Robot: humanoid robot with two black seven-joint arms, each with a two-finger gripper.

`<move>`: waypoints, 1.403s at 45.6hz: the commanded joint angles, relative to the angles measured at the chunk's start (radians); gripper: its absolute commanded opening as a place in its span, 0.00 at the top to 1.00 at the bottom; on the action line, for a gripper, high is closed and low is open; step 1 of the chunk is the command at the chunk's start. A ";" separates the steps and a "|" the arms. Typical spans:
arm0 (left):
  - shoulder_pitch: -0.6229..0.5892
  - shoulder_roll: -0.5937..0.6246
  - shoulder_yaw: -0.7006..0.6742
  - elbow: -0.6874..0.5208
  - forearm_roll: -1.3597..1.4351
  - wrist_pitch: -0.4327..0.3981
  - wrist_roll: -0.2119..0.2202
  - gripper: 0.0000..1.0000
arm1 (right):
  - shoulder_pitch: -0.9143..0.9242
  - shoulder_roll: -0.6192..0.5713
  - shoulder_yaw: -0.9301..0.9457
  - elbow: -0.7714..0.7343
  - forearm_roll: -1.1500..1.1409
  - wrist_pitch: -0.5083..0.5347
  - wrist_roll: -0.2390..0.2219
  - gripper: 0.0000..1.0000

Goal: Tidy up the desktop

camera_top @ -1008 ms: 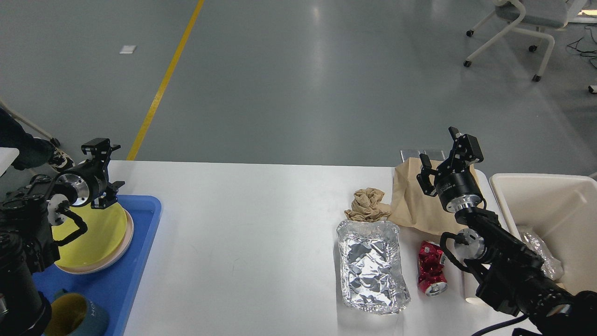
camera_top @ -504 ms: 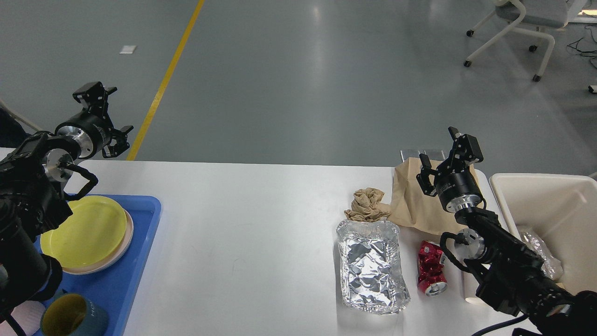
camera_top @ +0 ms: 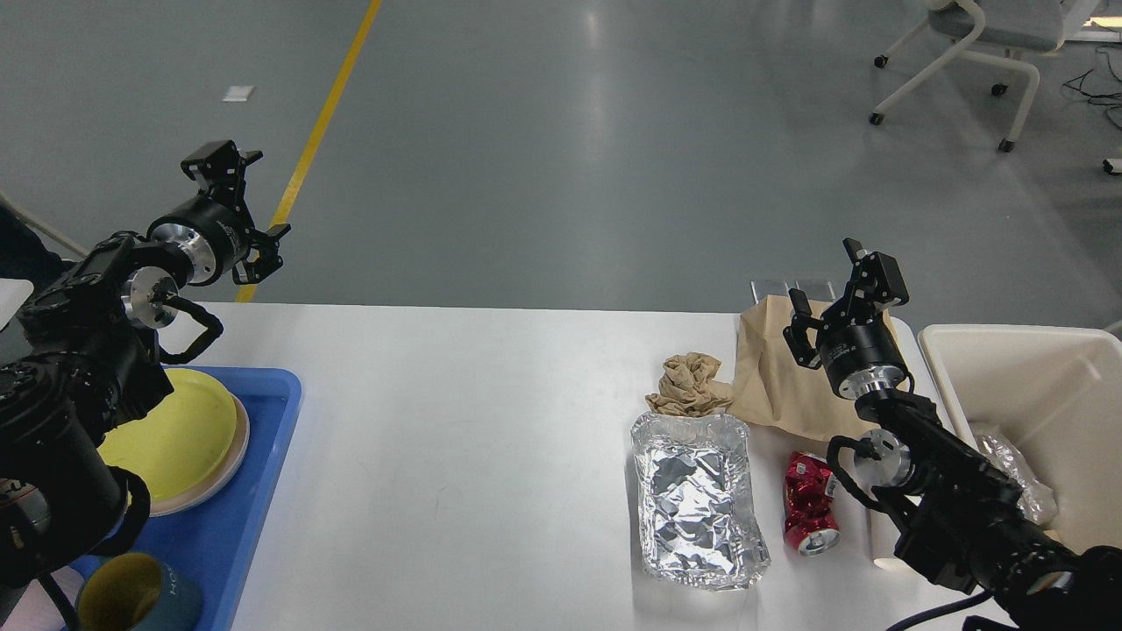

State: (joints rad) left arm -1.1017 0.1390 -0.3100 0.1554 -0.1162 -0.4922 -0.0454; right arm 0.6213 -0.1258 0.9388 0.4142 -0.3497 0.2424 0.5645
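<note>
Desktop [camera_top: 491, 438] holds a foil tray [camera_top: 699, 499], crushed can [camera_top: 811, 504] and paper bag [camera_top: 780, 377]. I see my left gripper [camera_top: 241, 206] and right gripper [camera_top: 828, 294] both spread apart, holding nothing.

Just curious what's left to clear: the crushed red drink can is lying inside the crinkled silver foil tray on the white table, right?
Not quite. In the head view the crushed red drink can lies on the white table itself, just right of the crinkled silver foil tray, not inside it. The foil tray holds nothing.
</note>
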 commanded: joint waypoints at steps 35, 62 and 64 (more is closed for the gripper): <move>0.141 -0.147 0.008 0.000 0.010 0.003 -0.594 0.04 | 0.000 0.000 0.000 0.000 0.000 0.000 0.000 0.00; 0.181 -0.159 0.003 0.000 0.007 -0.008 -0.608 0.04 | 0.000 0.000 0.000 0.000 0.000 0.000 0.000 0.00; 0.180 -0.159 0.003 0.000 0.007 -0.008 -0.608 0.04 | 0.000 0.000 0.000 0.000 0.000 0.000 0.000 0.00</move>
State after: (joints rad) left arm -0.9219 -0.0199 -0.3065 0.1550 -0.1088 -0.4995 -0.6534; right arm 0.6213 -0.1258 0.9388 0.4142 -0.3497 0.2424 0.5649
